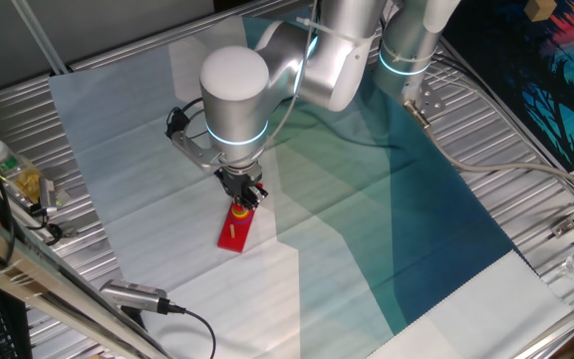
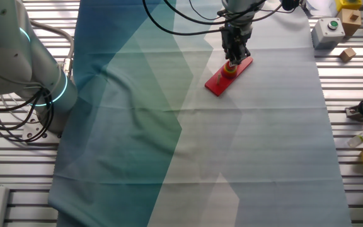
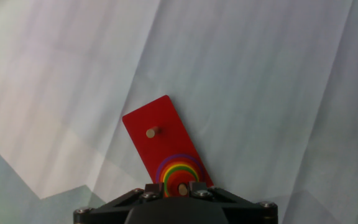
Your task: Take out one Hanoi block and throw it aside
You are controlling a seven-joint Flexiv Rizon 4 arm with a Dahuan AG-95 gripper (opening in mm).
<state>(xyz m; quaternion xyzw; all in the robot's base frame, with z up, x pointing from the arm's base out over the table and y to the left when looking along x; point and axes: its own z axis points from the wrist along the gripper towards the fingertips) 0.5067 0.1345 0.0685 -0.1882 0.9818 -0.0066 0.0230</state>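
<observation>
My claw [image 3: 182, 190] hangs straight down over the middle of the board [image 3: 160, 143], its fingertips set narrowly on either side of the stack of rings [image 3: 179, 174]; I cannot tell whether they are pressing on it. The block [image 3: 182, 188] is the small red disc on top of that stack, lying flat with its axis upright on the peg. The board's long axis slants across the cloth [image 1: 118, 199] on the tabletop [image 1: 8, 100], with a bare peg [image 3: 153, 132] near one end.

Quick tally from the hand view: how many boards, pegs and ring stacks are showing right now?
Red peg board: 1
Pegs in view: 2, one bare peg and one ringed peg
Ring stack: 1
Total: 4
</observation>
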